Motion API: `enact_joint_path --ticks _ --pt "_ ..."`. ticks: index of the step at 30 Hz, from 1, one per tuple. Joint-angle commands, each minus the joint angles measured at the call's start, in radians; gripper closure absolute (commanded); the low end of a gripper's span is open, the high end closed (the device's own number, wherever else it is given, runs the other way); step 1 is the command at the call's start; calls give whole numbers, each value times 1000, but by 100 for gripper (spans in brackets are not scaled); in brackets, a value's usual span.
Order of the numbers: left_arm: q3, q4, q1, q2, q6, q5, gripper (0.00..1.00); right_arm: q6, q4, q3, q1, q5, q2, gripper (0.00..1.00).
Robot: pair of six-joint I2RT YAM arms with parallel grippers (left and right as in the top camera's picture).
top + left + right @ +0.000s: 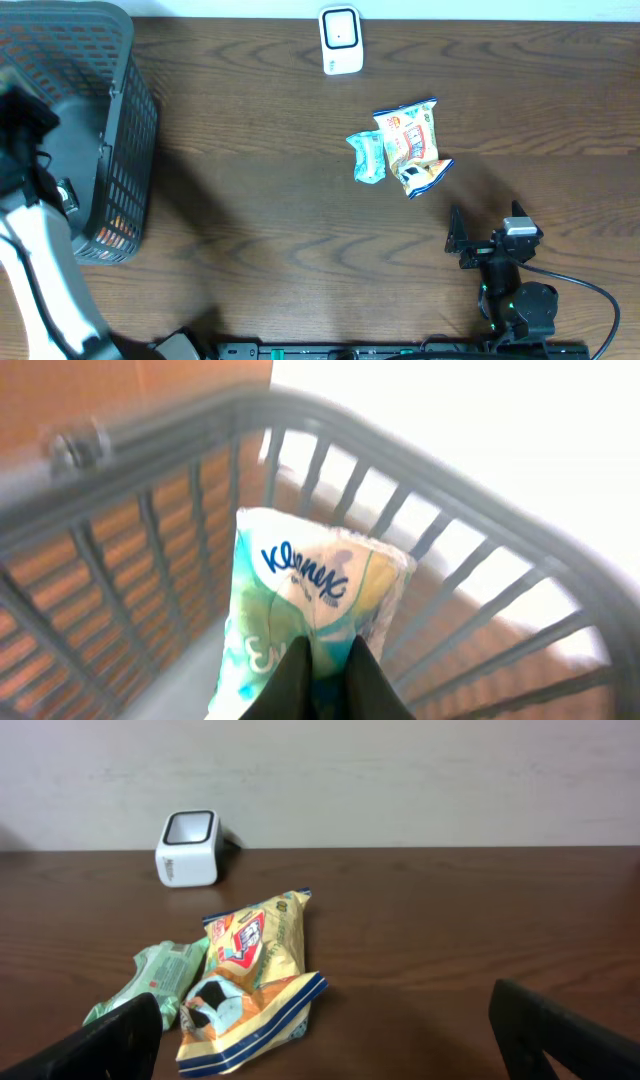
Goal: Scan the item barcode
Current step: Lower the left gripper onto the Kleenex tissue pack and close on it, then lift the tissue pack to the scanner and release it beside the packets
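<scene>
The left claw is clamped shut on a Kleenex tissue pack, its two dark fingers pinching the near end of the soft white and teal wrapper. The pack stretches away from the fingertips, tilted slightly, with the blue brand name facing the wrist camera. Grey bars of a plastic basket stand ahead of this claw and on both sides; whether the pack touches the basket floor cannot be told. The right claw is spread wide with nothing between its fingers, low over a dark wooden table. Just ahead of it, a little to its left, lies a crumpled yellow snack bag, and touching that bag's left side is a small green packet. Farther ahead and more to the left, beyond both packets and well apart from them, sits the white barcode scanner, upright, its dark window facing upward and toward the claw.
</scene>
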Motion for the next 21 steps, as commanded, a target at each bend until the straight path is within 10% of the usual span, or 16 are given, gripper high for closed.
enact_joint_path --ticks 1,10,21 --pt "8 57 -5 -69 -205 114 92 -12 -3 -2 -6 1 -5 1" --pt "8 217 -185 -152 -323 345 93 -12 -3 -2 -6 1 -5 1" --pt "8 -95 -562 -163 -75 322 93 -12 -3 -2 -6 1 -5 1"
